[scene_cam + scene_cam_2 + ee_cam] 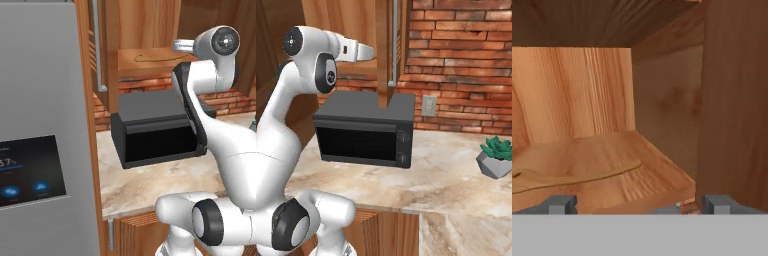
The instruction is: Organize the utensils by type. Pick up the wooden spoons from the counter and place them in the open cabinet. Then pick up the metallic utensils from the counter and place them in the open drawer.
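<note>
fingers (pixel 640 204) spread wide and empty, slim wooden spoon (pixel 572 176) flat on grainy cabinet shelf (pixel 657 175)

A black microwave (pixel 363 130) sits on the marble countertop, with its dark glass door facing out. Behind the microwave is a red brick wall (pixel 461 55), and a small pale wall socket (pixel 429 105) is on the bricks just to the right of it. Above the microwave hang brown wood cupboards, and one cupboard door (pixel 388 50) stands open over it, with a long silver handle. Far to the right of the microwave is a small green plant (pixel 498 157) in a grey pot. To the left of the microwave stands a tall grey fridge (pixel 42 125) with a dark screen on its front.
</note>
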Robot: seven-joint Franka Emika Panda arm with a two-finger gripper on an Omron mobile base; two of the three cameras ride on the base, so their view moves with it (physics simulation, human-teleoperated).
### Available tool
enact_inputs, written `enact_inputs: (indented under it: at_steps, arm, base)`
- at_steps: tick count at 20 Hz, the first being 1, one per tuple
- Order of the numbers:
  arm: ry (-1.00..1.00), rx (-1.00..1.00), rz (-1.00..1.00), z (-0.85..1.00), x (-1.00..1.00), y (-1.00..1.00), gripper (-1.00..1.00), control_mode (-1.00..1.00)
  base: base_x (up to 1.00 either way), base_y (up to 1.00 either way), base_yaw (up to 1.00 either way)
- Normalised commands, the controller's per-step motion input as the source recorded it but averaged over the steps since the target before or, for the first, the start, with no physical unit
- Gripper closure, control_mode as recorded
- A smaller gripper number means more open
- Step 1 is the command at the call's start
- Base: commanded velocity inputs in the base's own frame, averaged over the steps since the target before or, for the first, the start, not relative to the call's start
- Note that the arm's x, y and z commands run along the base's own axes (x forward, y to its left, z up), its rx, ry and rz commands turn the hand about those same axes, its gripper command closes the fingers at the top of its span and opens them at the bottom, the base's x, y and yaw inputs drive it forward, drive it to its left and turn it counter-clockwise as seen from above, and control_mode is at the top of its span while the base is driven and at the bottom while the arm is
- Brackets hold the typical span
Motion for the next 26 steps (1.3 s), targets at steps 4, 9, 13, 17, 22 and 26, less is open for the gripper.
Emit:
enact_inputs:
  at_steps: [4,9,13,17,22,26]
  arm:
    - [0.19,0.35,0.0,0.35,-0.76,0.24,-1.0,-1.0]
    - [0.28,0.24,0.1,0.21,-0.71,0.2,-1.0,-1.0]
    - [0.13,0.01,0.11,-0.24,-0.84,0.32,-1.0,-1.0]
    - [0.05,0.0,0.14,-0.26,-0.87,0.23,-1.0,-1.0]
    - [0.02,0.0,0.16,-0.25,-0.72,0.13,-1.0,-1.0]
    - [0.0,0.0,0.16,-0.3,-0.67,0.13,-1.0,-1.0]
  base:
    - [0.0,0.0,0.0]
    - [0.0,0.0,0.0]
    - [0.0,0.0,0.0]
    - [0.0,0.0,0.0]
    - [0.0,0.0,0.0]
    - [0.0,0.0,0.0]
